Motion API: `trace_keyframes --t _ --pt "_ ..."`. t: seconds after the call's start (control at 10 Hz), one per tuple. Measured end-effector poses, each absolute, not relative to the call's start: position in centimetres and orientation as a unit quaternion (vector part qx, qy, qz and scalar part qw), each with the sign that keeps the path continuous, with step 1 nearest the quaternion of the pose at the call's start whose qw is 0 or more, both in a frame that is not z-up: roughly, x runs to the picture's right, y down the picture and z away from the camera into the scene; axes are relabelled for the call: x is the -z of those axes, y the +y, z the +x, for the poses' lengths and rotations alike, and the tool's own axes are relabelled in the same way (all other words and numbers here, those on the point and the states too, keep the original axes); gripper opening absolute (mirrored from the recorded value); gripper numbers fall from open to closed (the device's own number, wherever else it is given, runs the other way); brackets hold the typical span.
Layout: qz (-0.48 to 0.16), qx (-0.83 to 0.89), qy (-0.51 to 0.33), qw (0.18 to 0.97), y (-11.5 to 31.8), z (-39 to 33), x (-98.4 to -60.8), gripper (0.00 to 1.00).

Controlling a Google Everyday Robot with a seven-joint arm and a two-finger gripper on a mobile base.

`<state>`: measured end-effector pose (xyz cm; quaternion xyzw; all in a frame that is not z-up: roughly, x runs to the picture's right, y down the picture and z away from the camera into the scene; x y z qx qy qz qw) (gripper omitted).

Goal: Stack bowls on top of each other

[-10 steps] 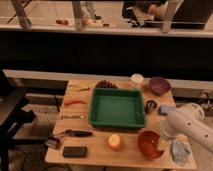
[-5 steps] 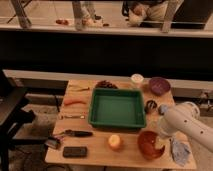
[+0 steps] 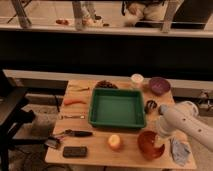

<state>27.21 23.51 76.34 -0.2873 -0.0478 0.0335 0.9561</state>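
1. Bench (image 3: pixel 97 152) of pale wood fills the centre of the frame, with a green tray (image 3: pixel 117 107) in the middle of it.
2. Orange-red bowl (image 3: pixel 148 145) sits upright at lower right, near the front edge. A small orange fruit (image 3: pixel 115 142) lies to its left and a grey cloth (image 3: pixel 179 150) to its right.
3. Purple bowl (image 3: pixel 159 85) stands at the bench's upper right corner, beside a white cup (image 3: pixel 137 78). It is well apart from the orange one, with a small dark object between them.
4. Gripper (image 3: pixel 159 141), at the end of the white arm (image 3: pixel 182 122), is down at the orange bowl's right rim. Touching or just above it, I cannot tell. The jaws are spread wide.
5. Handling, my guess: both bowls look like thin plastic, so light, stiff and glossy, and slippery on the curved wall. The rim is the best hold, one jaw inside and one outside. The purple bowl looks smaller, so it should nest into the orange.
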Motion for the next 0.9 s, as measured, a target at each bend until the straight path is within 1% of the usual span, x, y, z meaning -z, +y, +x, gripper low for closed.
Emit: trace_keyframes --t 0.3,0.5,0.7,0.8,0.9 --pt "-0.301 -0.032 -0.051 0.952 24.3 27.7 -77.1 0.43" --pt "-0.307 -0.035 -0.053 0.95 24.5 28.2 -77.2 0.21" --pt "-0.311 -0.037 -0.051 0.948 24.6 28.6 -76.8 0.03" --pt "-0.31 -0.04 -0.048 0.949 24.5 28.6 -76.5 0.0" --pt "-0.309 -0.039 -0.043 0.949 24.3 28.4 -76.1 0.0"
